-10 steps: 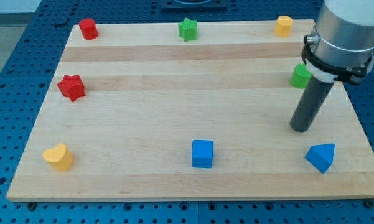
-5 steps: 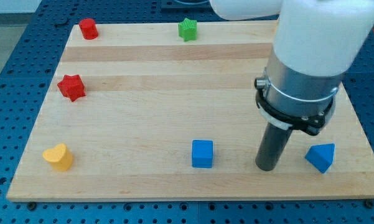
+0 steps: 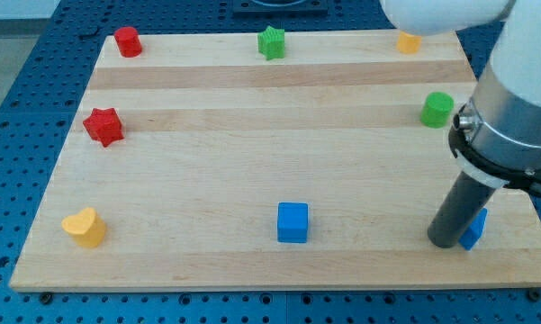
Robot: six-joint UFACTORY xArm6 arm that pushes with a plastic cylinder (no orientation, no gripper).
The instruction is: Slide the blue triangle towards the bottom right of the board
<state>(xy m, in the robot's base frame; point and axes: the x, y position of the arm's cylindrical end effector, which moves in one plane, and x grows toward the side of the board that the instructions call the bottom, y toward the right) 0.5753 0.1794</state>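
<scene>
Lower right of frame: blue triangle [image 3: 474,230], near the bench [image 3: 207,135] corner, mostly hidden behind the rod.
Handling: judged light, rigid, slides easily; push on its left face.
Tip [image 3: 444,241]: touching the triangle's left.
Gripper: none fitted.
Change: tip moved right from beside the blue cube [image 3: 293,221]; triangle barely shifted.

— What colours sit on the pale striped wooden board [image 3: 252,144]?
— Red cylinder [image 3: 127,41], red star [image 3: 103,126], green star [image 3: 271,42], green cylinder [image 3: 437,109], two yellow blocks [image 3: 84,227] [image 3: 408,42], blue cube [image 3: 293,222], blue triangle [image 3: 474,230] — beside my dark tip [image 3: 444,241].
</scene>
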